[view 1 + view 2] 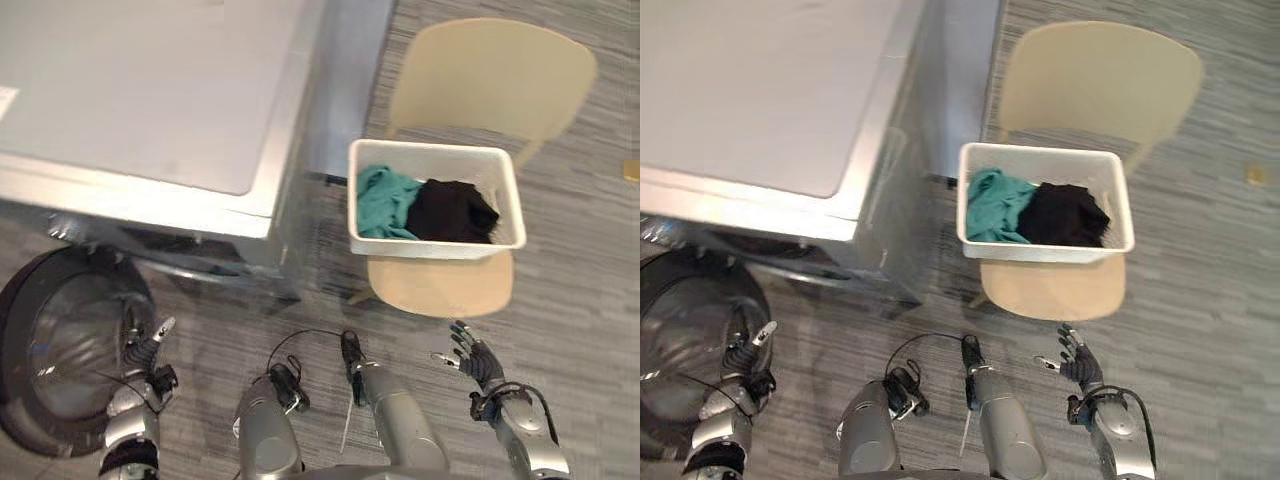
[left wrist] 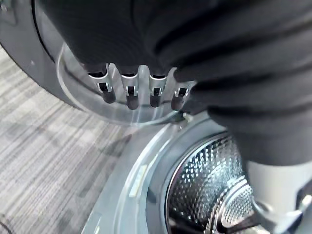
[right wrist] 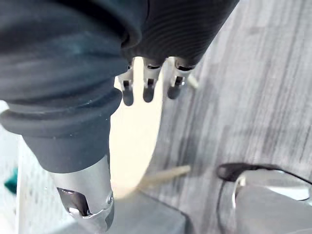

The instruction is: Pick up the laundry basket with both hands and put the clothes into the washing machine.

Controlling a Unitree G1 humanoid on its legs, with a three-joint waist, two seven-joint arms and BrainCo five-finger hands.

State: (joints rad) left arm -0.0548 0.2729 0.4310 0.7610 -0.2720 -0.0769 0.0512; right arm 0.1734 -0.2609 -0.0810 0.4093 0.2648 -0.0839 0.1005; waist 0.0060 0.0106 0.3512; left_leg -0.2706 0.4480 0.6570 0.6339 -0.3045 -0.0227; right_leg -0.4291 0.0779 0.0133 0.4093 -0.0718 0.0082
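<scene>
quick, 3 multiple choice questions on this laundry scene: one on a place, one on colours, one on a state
1. Where does the basket stand?
A. on the floor
B. on the chair
C. on a shelf

2. What colours are the two pieces inside it?
A. a teal piece and a black piece
B. both white
C. red and yellow

3. How is the washing machine door?
A. shut
B. taken off
C. swung open

Answers:
1 B: the chair's seat shows just under the basket.
2 A: the teal piece lies on the side nearer the washing machine, with the black piece beside it.
3 C: the left wrist view looks straight into the drum.
</scene>
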